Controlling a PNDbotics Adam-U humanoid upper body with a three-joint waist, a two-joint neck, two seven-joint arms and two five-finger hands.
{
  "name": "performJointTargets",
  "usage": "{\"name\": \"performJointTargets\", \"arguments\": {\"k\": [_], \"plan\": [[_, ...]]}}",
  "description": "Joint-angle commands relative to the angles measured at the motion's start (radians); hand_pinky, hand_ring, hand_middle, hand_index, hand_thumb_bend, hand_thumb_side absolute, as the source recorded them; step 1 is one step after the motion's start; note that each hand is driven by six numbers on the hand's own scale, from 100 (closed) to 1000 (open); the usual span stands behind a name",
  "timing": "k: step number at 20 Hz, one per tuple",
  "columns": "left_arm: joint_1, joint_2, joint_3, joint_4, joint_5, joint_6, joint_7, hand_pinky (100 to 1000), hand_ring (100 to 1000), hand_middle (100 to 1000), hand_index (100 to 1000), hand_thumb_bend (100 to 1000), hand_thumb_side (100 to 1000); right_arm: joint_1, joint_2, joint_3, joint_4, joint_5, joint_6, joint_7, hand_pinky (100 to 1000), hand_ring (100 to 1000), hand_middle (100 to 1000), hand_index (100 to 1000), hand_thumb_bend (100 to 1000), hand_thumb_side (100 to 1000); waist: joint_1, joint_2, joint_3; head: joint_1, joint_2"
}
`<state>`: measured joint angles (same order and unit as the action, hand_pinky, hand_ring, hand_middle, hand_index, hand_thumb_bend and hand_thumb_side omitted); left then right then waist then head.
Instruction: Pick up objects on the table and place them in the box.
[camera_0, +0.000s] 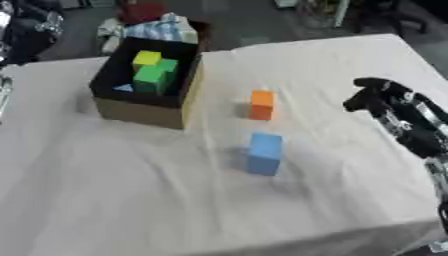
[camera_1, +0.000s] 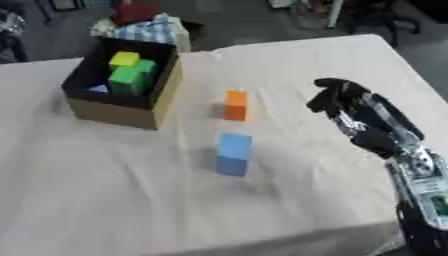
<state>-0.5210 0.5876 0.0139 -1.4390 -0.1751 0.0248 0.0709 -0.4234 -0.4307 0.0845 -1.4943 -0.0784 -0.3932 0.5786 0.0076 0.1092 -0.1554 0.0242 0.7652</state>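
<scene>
Left eye first: we've got the box (camera_0: 144, 111) sitting up on the table (camera_0: 131, 200) toward the far left, already holding a yellow block (camera_0: 146, 58) and a green block (camera_0: 153, 77), plus a small blue bit (camera_0: 123, 88) in its near corner; the orange block (camera_0: 262, 104) stands out in the middle of the table, and the blue block (camera_0: 263, 153) stands nearer to us, just below it; both are well apart from the box. Our right hand (camera_0: 374, 95) hangs over the right side of the table, fingers curled in and holding nothing as far as we can tell; the left hand just shows at the top left edge.

Right eye: same layout, but the right hand (camera_1: 337, 100) shows a bit better here; it's level with the orange block (camera_1: 234, 105) and off to its right, with bare cloth between them, so we'd guess orange is the next pick; the blue block (camera_1: 234, 154) is nearer to us and a bit further from the fingers.

How we'd do it well: open the fingers before moving in; come at the block from the right and above so we don't knock it over, though it's a squat cube and looks steady; pinch across two opposite faces; the cloth is wrinkly, so lift straight up rather than dragging; then carry it high enough to clear the box wall and drop it in the free near side, not on top of the green one.
</scene>
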Motion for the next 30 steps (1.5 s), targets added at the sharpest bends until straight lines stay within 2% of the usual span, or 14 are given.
{"name": "performJointTargets", "arguments": {"k": [1,2,3,9,13,18,23,30], "plan": [[0.024,0.009,0.031,-0.07,0.054,0.014,0.014,860,634,636,877,139,686,-0.072,-0.071,0.059,0.053,0.048,-0.086,0.073,770,790,744,956,100,565,-0.015,-0.007,0.006,-0.013,0.005],[0.036,0.003,0.036,-0.078,0.062,0.019,0.017,860,632,635,876,100,641,-0.095,-0.076,0.076,0.077,0.066,-0.116,0.097,777,801,751,966,100,527,-0.015,-0.008,0.007,-0.016,0.005],[0.048,-0.003,0.04,-0.083,0.069,0.023,0.02,859,631,633,875,136,692,-0.125,-0.081,0.098,0.099,0.09,-0.147,0.124,788,821,789,979,100,594,-0.016,-0.009,0.01,-0.022,0.005],[0.09,-0.035,0.048,-0.115,0.082,0.032,0.023,859,628,629,875,132,709,-0.251,-0.047,0.19,0.262,0.238,-0.296,0.211,817,867,864,1000,100,629,-0.02,-0.011,0.015,-0.037,0.005],[0.098,-0.049,0.043,-0.13,0.083,0.035,0.016,860,628,630,875,130,717,-0.3,0.002,0.218,0.343,0.361,-0.394,0.217,828,881,887,1000,100,633,-0.021,-0.011,0.016,-0.041,0.005],[0.102,-0.058,0.04,-0.133,0.072,0.04,0.01,861,628,629,875,126,728,-0.331,0.058,0.23,0.387,0.52,-0.493,0.187,836,893,910,1000,100,606,-0.02,-0.011,0.015,-0.046,0.005],[0.105,-0.063,0.037,-0.127,0.064,0.043,-0.001,863,629,631,877,127,738,-0.344,0.095,0.254,0.394,0.665,-0.513,0.147,839,896,920,1000,100,619,-0.022,-0.011,0.015,-0.049,0.005],[0.11,-0.064,0.034,-0.12,0.056,0.045,-0.016,863,629,631,879,127,749,-0.333,0.114,0.311,0.34,0.803,-0.514,0.139,832,883,925,1000,100,706,-0.028,-0.011,0.016,-0.052,0.005]]}}
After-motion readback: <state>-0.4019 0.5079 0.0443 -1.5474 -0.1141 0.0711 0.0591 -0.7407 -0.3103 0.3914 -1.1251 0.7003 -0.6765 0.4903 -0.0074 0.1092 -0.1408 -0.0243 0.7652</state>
